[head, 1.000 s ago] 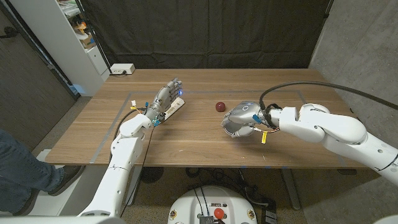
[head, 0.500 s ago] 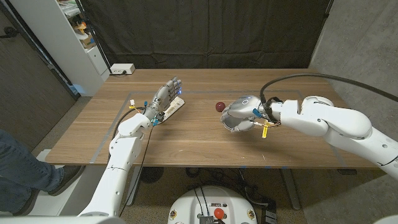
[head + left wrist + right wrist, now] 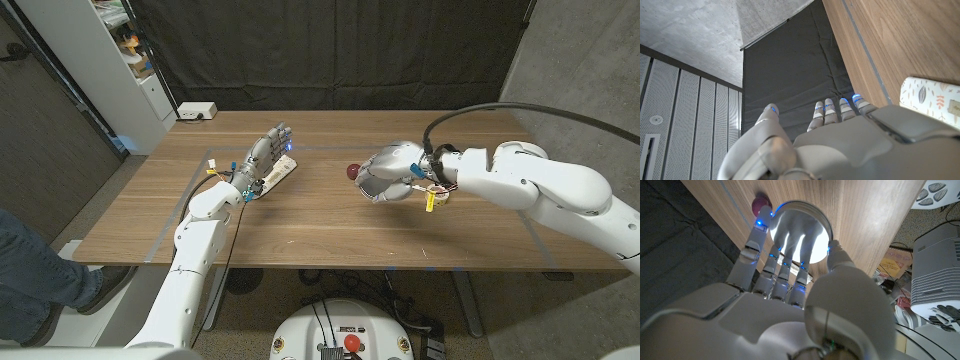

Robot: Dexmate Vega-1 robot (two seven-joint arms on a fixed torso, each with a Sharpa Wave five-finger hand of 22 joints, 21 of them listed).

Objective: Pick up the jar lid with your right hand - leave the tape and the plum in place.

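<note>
Hiding jar lid (image 3: 802,230) under right hand (image 3: 385,175)

The right hand (image 3: 385,172) holds the lid (image 3: 801,231) just beside the plum (image 3: 353,171), the nearest obstacle. Bare table (image 3: 330,225) lies open toward the near edge. The left hand (image 3: 268,153) and tape (image 3: 277,176) stand well apart, across open wood.

— Bench (image 3: 330,225)? 
— Wood, matt, visible grain.
— Jar lid (image 3: 801,232)?
— Shiny metal, smooth, mirroring the fingers (image 3: 782,272).
— Right hand (image 3: 388,172)?
— Glossy pale plastic shell.
— Backdrop (image 3: 330,50)?
— Dark matt cloth.
</note>
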